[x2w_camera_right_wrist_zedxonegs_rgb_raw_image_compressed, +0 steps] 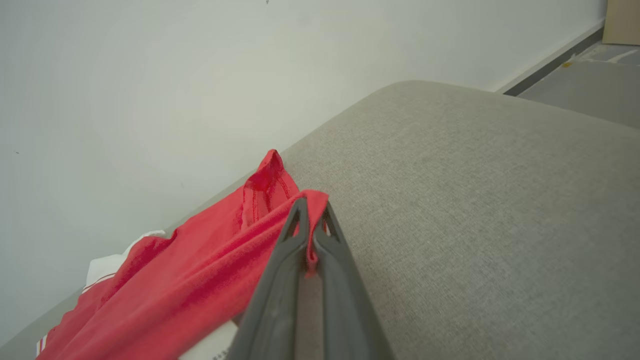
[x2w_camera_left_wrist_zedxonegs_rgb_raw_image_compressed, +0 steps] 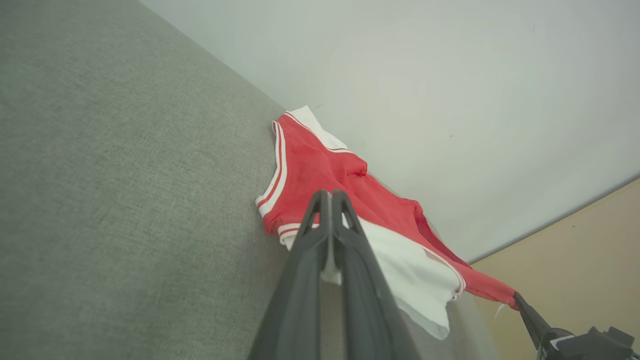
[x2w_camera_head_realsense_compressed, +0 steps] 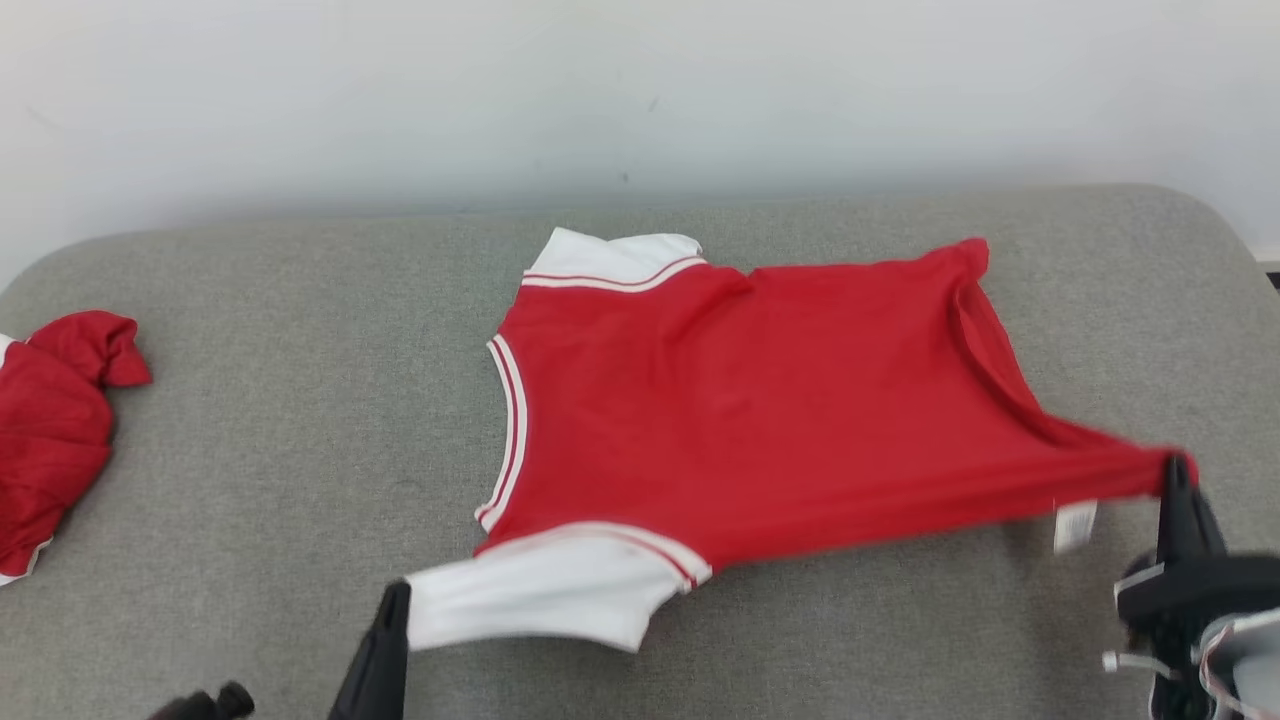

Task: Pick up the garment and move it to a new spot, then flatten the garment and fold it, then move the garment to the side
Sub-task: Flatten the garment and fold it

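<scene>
Grip points and cloth axis, read from the robot outward. Nearest, at the lower left of the head view, the left gripper (x2w_camera_head_realsense_compressed: 393, 602) is closed with its tips at the outer end of the near sleeve (x2w_camera_head_realsense_compressed: 540, 590). The left wrist view shows a sliver of white cloth pinched between the fingers (x2w_camera_left_wrist_zedxonegs_rgb_raw_image_compressed: 305, 260). At lower right the right gripper (x2w_camera_head_realsense_compressed: 1178, 480) is likewise closed, nipping the near hem corner (x2w_camera_head_realsense_compressed: 1130, 470). That corner is drawn out into a taut red point that appears raised a little off the cushion (x2w_camera_head_realsense_compressed: 300, 420) (a white label (x2w_camera_head_realsense_compressed: 1075, 525) hangs just below it). Beyond both grippers lies the shirt (x2w_camera_head_realsense_compressed: 740, 400), its body spread mostly flat and its long axis running across the view, with the collar (x2w_camera_head_realsense_compressed: 505, 430) toward the robot's left and the hem toward its right. All the cloth thus lies away from the tools, and each arm holds the near corner on its own side without crossing. Farther on, the far sleeve (x2w_camera_head_realsense_compressed: 610, 262) and far hem corner (x2w_camera_head_realsense_compressed: 965, 262) rest free near the cushion's back edge, below the wall (x2w_camera_head_realsense_compressed: 640, 90). A red bundle (x2w_camera_head_realsense_compressed: 50, 430) sits well apart at far left. Judged from this layout, flattening is in hand. The likely next move stretches the near edge along that axis or carries it toward the far edge, and an uneven pull would skew the body.
</scene>
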